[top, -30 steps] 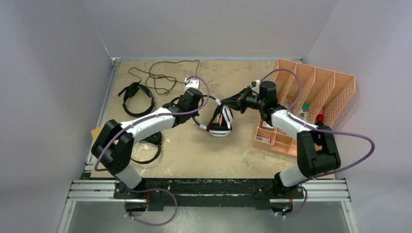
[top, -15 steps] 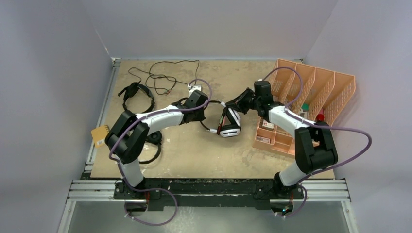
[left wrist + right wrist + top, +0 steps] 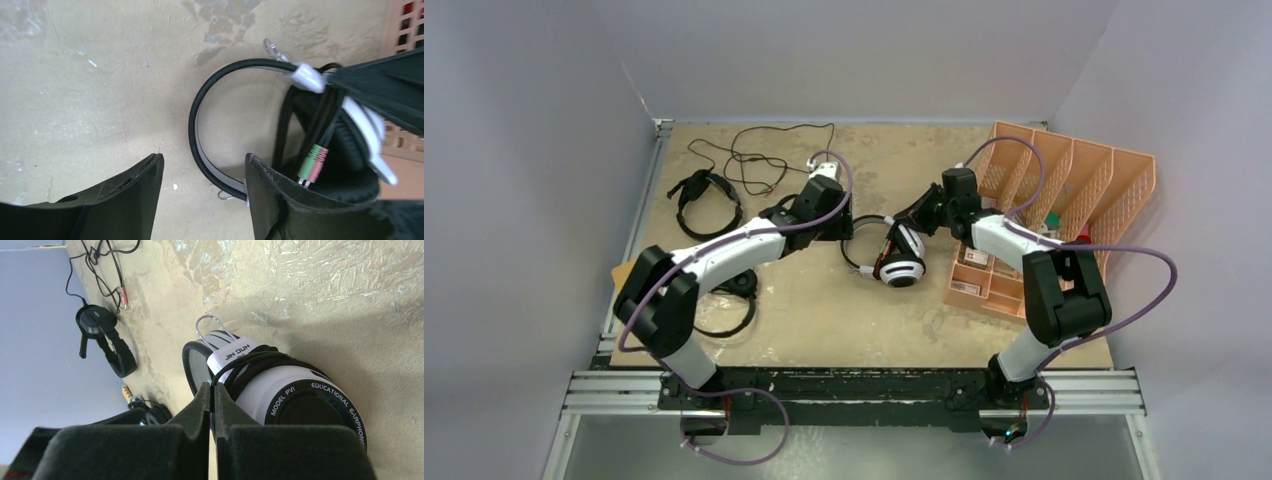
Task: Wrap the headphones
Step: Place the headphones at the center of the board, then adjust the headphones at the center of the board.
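the white-and-black headphones (image 3: 902, 262) sit just right of centre in the top view, resting on the table (image 3: 824, 320) or barely above it; i cannot tell which. their ear cups are folded together, with the black cable (image 3: 255, 362) wound around them. the right hand (image 3: 212, 390) reaches in from the right of the frame. its fingers are pressed together on strands of that wound cable, just beside the white cup. in the left wrist view the pink and green plugs (image 3: 312, 162) hang beside the cup.

the left hand (image 3: 204, 162) is just left of the headphones, fingers spread well apart with nothing between them. the black headband (image 3: 197, 120) arcs over the table beyond its tips.

the small black headphones (image 3: 704, 200) lie in the upper left of the top view, and a loose cable (image 3: 754, 155) runs near the top edge. a larger black pair (image 3: 740, 284) lies at the left, partly under the left arm. an orange sorting rack (image 3: 1074, 180) stands at the right.
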`<state>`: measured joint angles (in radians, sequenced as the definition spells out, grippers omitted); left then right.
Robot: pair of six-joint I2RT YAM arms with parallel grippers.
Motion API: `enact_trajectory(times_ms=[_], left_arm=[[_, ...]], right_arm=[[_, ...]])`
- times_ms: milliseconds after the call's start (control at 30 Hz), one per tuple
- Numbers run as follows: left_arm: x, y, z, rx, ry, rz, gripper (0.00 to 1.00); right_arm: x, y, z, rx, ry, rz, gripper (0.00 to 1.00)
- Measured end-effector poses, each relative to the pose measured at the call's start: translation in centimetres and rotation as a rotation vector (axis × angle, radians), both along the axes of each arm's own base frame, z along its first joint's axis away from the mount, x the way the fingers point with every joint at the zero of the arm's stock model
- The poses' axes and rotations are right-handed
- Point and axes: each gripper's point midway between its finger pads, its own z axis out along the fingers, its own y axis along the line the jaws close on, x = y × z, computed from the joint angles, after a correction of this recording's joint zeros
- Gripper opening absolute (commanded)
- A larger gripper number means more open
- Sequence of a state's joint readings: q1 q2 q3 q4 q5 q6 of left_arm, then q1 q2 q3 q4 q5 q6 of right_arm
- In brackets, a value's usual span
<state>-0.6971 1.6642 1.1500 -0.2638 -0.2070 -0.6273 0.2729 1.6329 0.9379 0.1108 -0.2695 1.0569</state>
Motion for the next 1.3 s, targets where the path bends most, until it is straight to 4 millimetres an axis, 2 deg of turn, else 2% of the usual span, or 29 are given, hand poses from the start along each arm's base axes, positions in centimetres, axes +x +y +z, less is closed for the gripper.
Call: enact_trajectory(times_ms=[100, 200, 267, 333, 433, 567, 833, 1067, 1300], left_arm=[[-0.1, -0.2, 2.7, -0.028, -0.053, -0.038, 0.62], [0.0, -2.1, 4.4, -0.107, -0.076, -0.104, 0.61], [0.3, -4.1, 4.8, -0.174, -0.074, -0.157, 0.61], [0.7, -6.3, 4.3, -0.231, -0.058, -0.2, 0.65], [1.0, -8.7, 2.1, -0.277, -0.01, -0.249, 0.66], [0.2, -10.4, -1.3, -0.282, 0.069, -0.295, 0.62], [0.1, -11.1, -1.3, -0.303, 0.07, -0.318, 0.62], [0.2, -11.0, -1.3, -0.292, 0.063, -0.32, 0.45], [0.3, -10.7, -1.0, -0.268, 0.052, -0.309, 0.36]], right_arm=[[0.1, 0.0, 0.0, -0.002, -0.002, 0.002, 0.0], [0.1, 0.0, 0.0, -0.002, -0.002, 0.003, 0.01], [0.1, 0.0, 0.0, -0.002, -0.002, 0.003, 0.01], [0.1, 0.0, 0.0, -0.002, -0.002, 0.003, 0.01], [0.1, 0.0, 0.0, -0.002, -0.002, 0.003, 0.02], [0.1, 0.0, 0.0, -0.002, -0.002, 0.004, 0.05], [0.0, 0.2, 0.1, -0.001, -0.008, 0.021, 0.13], [-0.2, 0.6, 0.3, -0.001, -0.009, 0.036, 0.15], [-0.2, 1.0, 0.7, -0.007, -0.012, 0.05, 0.19]])
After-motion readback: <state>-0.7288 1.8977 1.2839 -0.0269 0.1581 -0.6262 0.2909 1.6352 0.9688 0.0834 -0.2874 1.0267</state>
